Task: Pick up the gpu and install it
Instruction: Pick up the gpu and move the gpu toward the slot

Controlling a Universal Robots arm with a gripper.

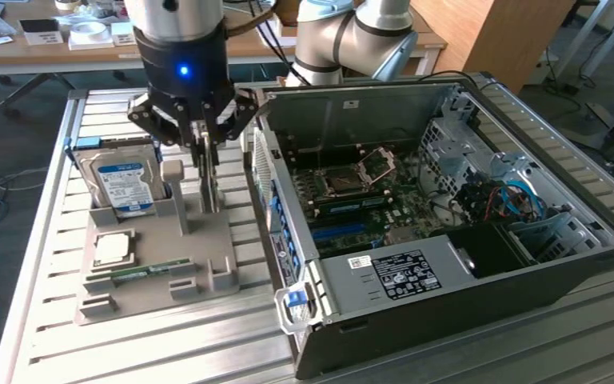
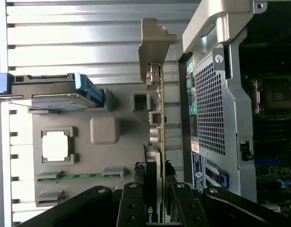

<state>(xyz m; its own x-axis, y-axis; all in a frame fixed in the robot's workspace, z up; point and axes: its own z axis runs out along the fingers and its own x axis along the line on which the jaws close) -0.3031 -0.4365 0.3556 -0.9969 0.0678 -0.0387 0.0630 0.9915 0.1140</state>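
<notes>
Gripper (image 1: pixel 207 156) straight above the grey holder (image 1: pixel 157 240) on the table (image 1: pixel 51 336). The gpu (image 1: pixel 210 188) is held on edge in the jaws, already lifted out of the holder's slot.

Wrist view: gpu (image 2: pixel 160 109) is seen edge-on, a thin line running lengthwise between the jaws. Silver bracket at the far end, gripper (image 2: pixel 154 165) toward the opposite end. Jaws pinch the gpu, one finger on the dark face, one on the bare board side, so they close across its thickness and square to its long axis.

Long axis runs parallel to the perforated rear wall of the open computer case (image 1: pixel 563 264). The case lies just beside the holder, to the exterior view's right.

Hard drive (image 1: pixel 124 182) stands on the holder's other side, apart from the jaws.
</notes>
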